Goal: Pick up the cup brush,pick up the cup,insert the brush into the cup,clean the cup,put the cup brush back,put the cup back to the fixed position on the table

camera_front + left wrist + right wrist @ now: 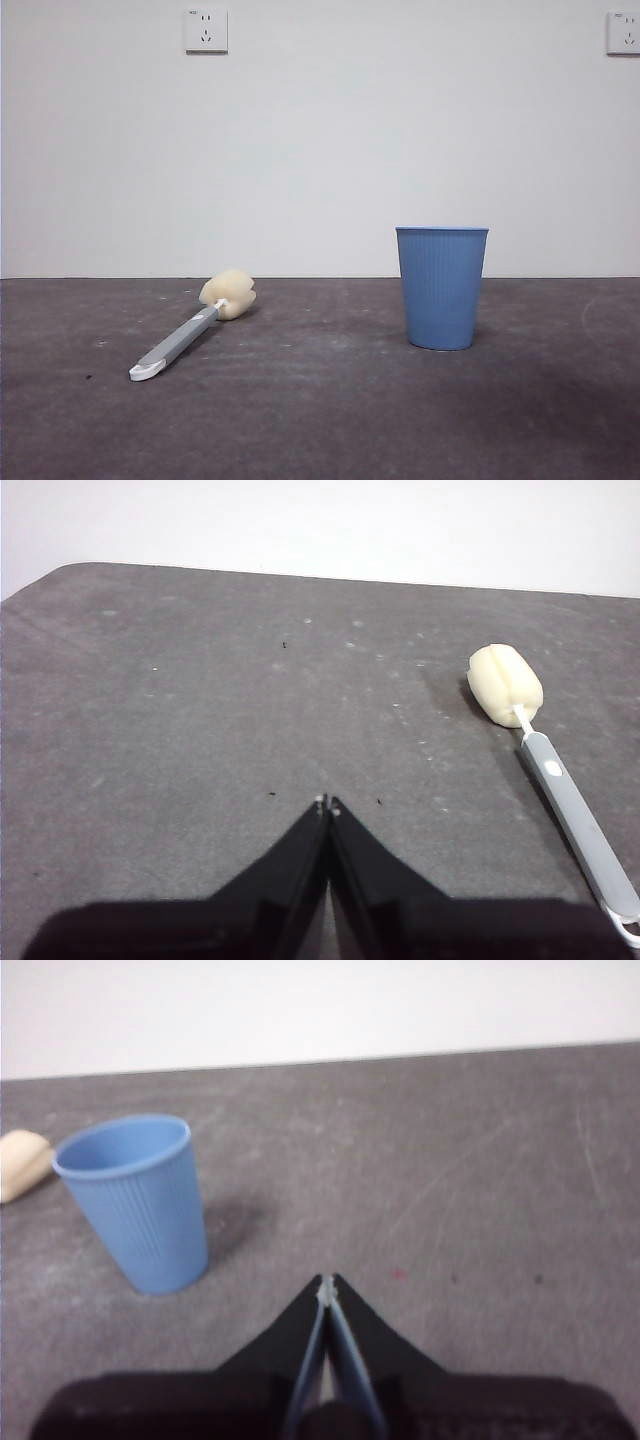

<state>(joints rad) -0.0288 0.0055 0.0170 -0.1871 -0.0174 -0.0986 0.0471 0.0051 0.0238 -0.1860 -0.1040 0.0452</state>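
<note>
The cup brush (190,332) lies flat on the table (320,420) at the left, its cream sponge head toward the wall and its white tip toward me. The blue ribbed cup (441,287) stands upright at the right of centre. Neither arm shows in the front view. My left gripper (327,804) is shut and empty, above bare table, with the cup brush (560,790) lying off to one side. My right gripper (327,1282) is shut and empty, apart from the cup (135,1200), which stands upright and empty; the sponge head (22,1164) shows just behind it.
A white wall runs along the table's far edge, with two power sockets (206,30) high up. Bare table lies between the brush and the cup and in front of both.
</note>
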